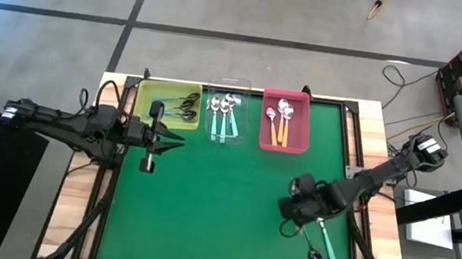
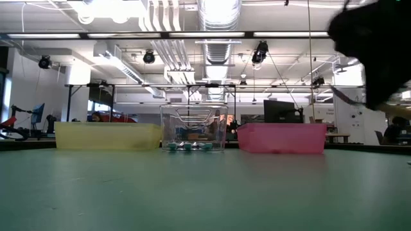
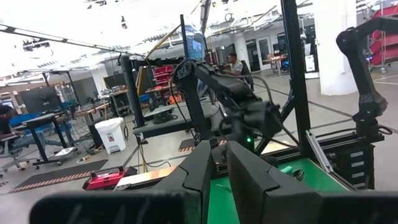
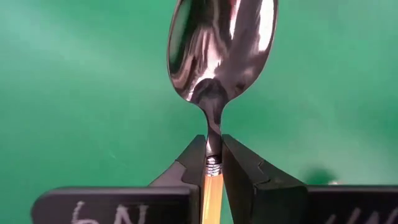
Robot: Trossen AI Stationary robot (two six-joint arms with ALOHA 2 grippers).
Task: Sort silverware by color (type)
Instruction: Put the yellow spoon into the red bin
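Observation:
My right gripper [image 4: 213, 163] is shut on a spoon with an orange handle and a shiny silver bowl [image 4: 222, 46], over the green mat near the table's right near part [image 1: 293, 208]. A teal-handled spoon with a dark bowl [image 1: 323, 245] lies flat on the mat just nearside of it. Sorted spoons lie in three bins at the far edge: dark ones in the yellow bin [image 1: 142, 109], teal-handled silver ones in the clear bin [image 1: 225, 127], orange-handled ones in the pink bin [image 1: 282, 144]. My left gripper [image 1: 179, 143] hovers shut and holding nothing near the yellow bin. My right gripper pinches the orange spoon at its neck [image 4: 213, 149], where the metal stem meets the orange handle, between the two fingertips. The spoon lies in line with the fingers: the bowl sticks out ahead of them and the handle runs back between them. The green mat shows behind the bowl.
The three bins stand side by side along the far edge of the green mat [image 1: 204, 214]. The mat's middle and left near part hold nothing. Black frame rails border the mat on both sides. Beyond the table is a lab with people far off.

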